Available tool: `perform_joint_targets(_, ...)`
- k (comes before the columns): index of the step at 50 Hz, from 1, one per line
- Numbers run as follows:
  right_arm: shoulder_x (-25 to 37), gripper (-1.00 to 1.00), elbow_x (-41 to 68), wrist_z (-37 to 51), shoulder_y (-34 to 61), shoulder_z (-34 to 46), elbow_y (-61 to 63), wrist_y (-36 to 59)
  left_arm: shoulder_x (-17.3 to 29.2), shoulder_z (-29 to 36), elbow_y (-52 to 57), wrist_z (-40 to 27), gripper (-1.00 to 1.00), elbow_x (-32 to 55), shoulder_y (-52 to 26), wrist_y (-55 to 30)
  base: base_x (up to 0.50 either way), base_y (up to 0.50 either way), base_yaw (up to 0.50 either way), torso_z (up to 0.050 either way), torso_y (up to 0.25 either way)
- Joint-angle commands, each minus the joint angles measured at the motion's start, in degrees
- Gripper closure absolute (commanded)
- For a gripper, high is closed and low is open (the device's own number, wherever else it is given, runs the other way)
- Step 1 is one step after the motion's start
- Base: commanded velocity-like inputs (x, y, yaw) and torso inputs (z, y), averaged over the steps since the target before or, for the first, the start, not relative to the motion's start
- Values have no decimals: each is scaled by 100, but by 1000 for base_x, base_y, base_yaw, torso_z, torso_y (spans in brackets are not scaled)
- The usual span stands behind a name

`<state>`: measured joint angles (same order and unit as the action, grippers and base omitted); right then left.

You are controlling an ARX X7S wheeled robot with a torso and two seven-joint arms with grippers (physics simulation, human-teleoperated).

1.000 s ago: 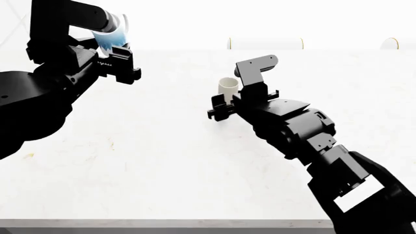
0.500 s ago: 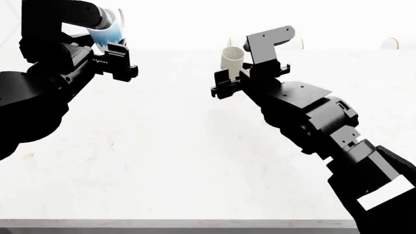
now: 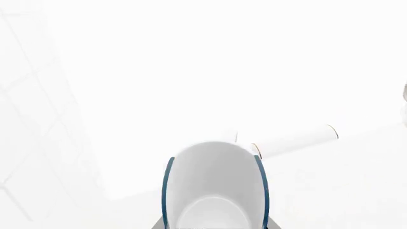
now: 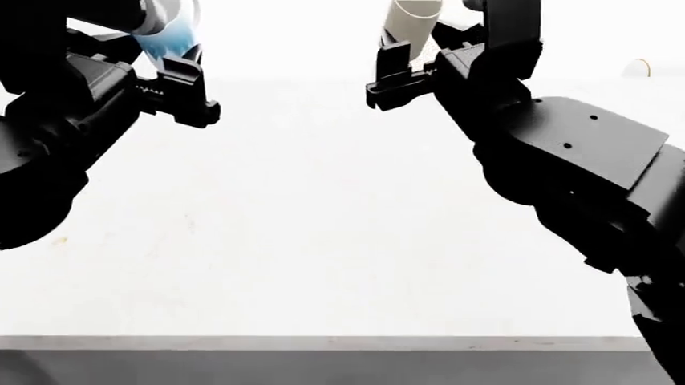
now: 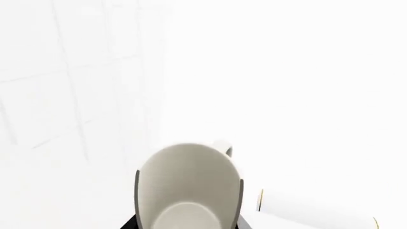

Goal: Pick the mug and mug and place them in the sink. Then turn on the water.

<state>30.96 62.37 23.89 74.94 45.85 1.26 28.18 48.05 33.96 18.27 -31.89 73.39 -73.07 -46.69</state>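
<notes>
The white desk (image 4: 321, 241) takes up most of the head view, and the whole middle stretch between the two arms is bare, so loads of room there. Its near edge runs straight across the bottom of that view with a grey strip under it; the far edge blurs into a bright white wall.

Both arms are raised high and well apart, one on each side. The right arm is the bulkier shape, with the right claw (image 4: 412, 60) pinching the cream mug (image 4: 412, 18), which pokes up past the top of the head view, clear of the desk. In the right wrist view that mug (image 5: 188, 186) has its mouth facing the camera, long axis running away from the claw, and a bit of handle shows at its far rim.

The left claw (image 4: 172, 76) is clamped on the blue-patterned mug (image 4: 172, 32), also held up off the desk near the top corner of the head view. The left wrist view looks right into its open mouth (image 3: 213, 186), blue showing down both sides.

A pale roll-shaped thing (image 3: 296, 140) lies on its side by the back wall.
</notes>
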Motion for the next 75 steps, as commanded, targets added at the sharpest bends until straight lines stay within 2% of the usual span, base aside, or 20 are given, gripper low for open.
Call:
perform_joint_targets(1, 426, 100, 211, 388, 94, -359, 1140, 82, 242, -187, 466, -248, 100, 369, -113, -116, -500, -1, 0, 0, 0)
perform_joint_targets(17, 599, 100, 433, 539, 84, -524, 1721, 58, 414, -374, 867, -528, 100, 778, -271, -217, -500, -1, 0, 1, 0)
perform_joint_targets(44, 624, 100, 543, 544, -124, -570, 1811, -48, 159, -342, 976, -692, 100, 931, -387, -220, -500, -1, 0, 0, 0)
perform_joint_targets(75, 577, 100, 534, 514, -234, -565, 1862, -139, 158, -353, 1032, -723, 100, 974, -346, -176, -314, -468, 0, 0, 0)
